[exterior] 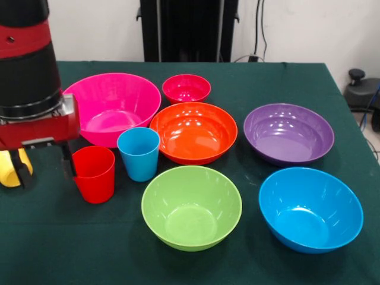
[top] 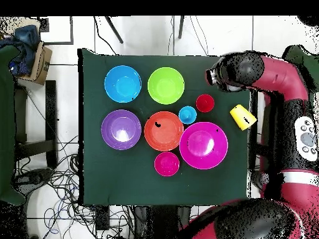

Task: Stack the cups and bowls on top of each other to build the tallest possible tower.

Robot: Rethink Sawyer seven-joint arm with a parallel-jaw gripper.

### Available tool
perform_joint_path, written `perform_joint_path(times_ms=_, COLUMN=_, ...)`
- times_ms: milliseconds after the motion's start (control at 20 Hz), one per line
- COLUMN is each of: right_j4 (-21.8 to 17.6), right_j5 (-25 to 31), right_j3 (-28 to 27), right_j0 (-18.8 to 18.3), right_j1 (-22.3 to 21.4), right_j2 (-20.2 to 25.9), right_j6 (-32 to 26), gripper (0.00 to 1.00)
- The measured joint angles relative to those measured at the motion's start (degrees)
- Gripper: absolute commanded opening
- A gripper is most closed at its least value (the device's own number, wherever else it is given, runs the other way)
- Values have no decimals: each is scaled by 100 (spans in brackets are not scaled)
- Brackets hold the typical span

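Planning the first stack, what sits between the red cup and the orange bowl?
The light blue cup stands upright between the red cup and the orange bowl. Both views show it; overhead it appears close against the orange bowl's rim.

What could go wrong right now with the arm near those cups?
The hand hangs higher than the cups at the table's edge, near the red cup, so a sideways move while lowering might knock it over or push it into the light blue cup next to it. The yellow cup lies on its side near the table edge and might roll off if bumped.
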State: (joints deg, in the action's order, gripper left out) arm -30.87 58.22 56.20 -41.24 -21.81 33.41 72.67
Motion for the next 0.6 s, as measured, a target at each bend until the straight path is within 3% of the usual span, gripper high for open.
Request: perform_joint_path(times_ms=600, right_j4=96, right_j5=-17, right_j3=-1, right_j0=275, right_j1=128, right_j2=-226, right_j6=1, gripper=100)
